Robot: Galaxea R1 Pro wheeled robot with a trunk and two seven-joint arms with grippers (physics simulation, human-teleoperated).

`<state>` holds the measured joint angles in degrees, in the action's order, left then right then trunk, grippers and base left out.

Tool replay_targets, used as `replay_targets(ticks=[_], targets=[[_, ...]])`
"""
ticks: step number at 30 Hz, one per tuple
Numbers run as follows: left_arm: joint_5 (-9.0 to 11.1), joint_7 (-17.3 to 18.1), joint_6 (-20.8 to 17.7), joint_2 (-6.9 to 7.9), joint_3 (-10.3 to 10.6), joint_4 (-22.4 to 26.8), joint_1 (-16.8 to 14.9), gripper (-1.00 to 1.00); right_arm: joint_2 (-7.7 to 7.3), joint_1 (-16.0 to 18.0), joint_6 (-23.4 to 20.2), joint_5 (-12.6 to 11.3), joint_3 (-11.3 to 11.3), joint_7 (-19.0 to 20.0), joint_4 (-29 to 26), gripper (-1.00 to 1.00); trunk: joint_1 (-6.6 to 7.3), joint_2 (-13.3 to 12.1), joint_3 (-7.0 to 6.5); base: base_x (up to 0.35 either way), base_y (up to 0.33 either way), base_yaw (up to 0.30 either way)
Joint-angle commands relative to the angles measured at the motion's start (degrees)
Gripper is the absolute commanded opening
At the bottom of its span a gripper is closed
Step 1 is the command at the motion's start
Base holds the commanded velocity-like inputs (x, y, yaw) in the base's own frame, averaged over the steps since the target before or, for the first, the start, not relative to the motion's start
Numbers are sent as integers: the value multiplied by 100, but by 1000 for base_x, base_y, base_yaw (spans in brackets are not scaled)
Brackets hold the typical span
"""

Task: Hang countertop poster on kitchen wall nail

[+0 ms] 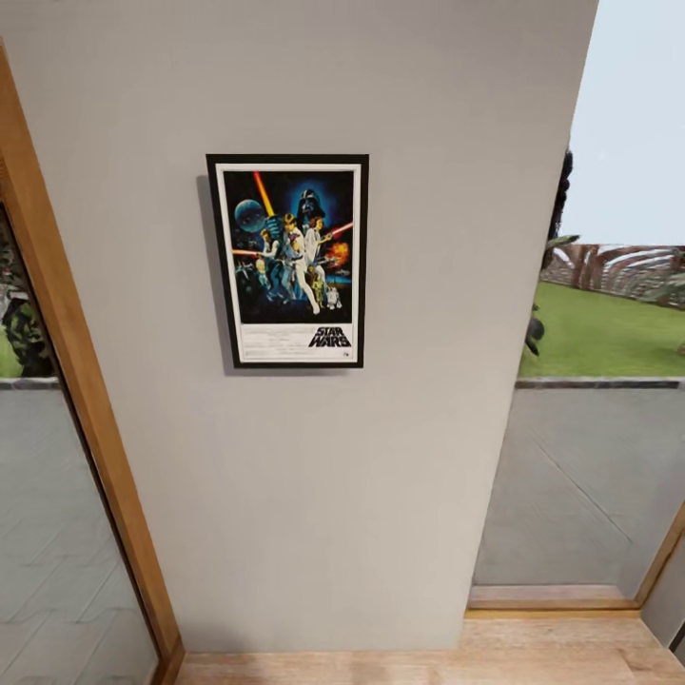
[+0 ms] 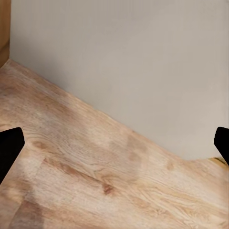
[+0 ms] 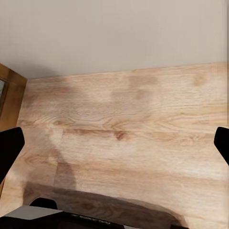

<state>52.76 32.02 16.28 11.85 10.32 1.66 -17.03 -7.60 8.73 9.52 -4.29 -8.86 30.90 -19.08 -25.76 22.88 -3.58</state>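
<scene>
Hanging already, by the look of it: the poster (image 1: 287,261) sits flat and upright on the grey wall (image 1: 400,457), between a wooden door frame (image 1: 86,400) and a glass opening onto a lawn (image 1: 609,333), casting a thin shadow down one side. No nail visible, being presumably hidden behind the frame, so impossible to confirm from here how securely hooked. Left pincer (image 2: 114,143) released, dark fingertips (image 2: 10,148) spread wide at the edges of the left wrist view, grasping nothing, aimed at the wooden floor (image 2: 95,176) near the wall's foot. Right pincer (image 3: 114,148) likewise released and empty, pointed at the same floor, with part of the robot's base (image 3: 95,219) below it. Main risk now: a shallow catch on the nail, letting the frame slide or tip off once disturbed. Also worth fearing: an arm raised carelessly near the wall, or the base turning too close, brushing the lower edge and knocking it loose. Slight tilt hard to judge given the camera's slanted view.
</scene>
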Motion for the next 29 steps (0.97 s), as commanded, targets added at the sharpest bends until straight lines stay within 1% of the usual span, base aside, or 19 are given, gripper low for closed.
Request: replay_targets(ticks=[1,9,14,16,19,20,23,24,25,29], targets=[[41,15,24,1,49,-8,-3,100,1,2,-1,-44,-19,39,9,100,-2,3,-7,0,0,0],[41,15,25,7,46,-8,-2,100,-9,6,-17,-74,-54,9,86,100,-2,3,-32,0,0,0],[41,15,30,9,43,-8,-2,100,-17,6,-8,-72,-54,-80,647,100,-2,3,-33,0,0,0],[41,15,32,10,44,-8,-3,100,-9,6,-11,-71,-51,-349,984,100,-2,3,-33,0,0,0],[41,15,33,10,42,-8,-1,100,-4,3,-16,-71,-52,-577,1202,100,-2,3,-33,0,0,0],[41,15,33,10,41,-8,-2,100,-4,4,-16,-71,-53,-722,1363,100,-2,3,-33,0,0,0],[41,15,33,10,41,-8,-2,100,-9,5,-18,-71,-53,-930,1567,100,-2,3,-33,0,0,0],[41,15,33,10,40,-8,-2,100,-7,4,-19,-72,-52,-1061,1660,100,-2,3,-33,0,0,0],[43,15,33,9,41,-8,-3,100,-5,5,-20,-77,-50,-1316,1780,100,-2,3,-33,0,0,0],[42,15,40,9,40,-8,-1,100,-5,6,-20,-73,-53,-1398,1817,100,-2,3,-33,0,0,0]])
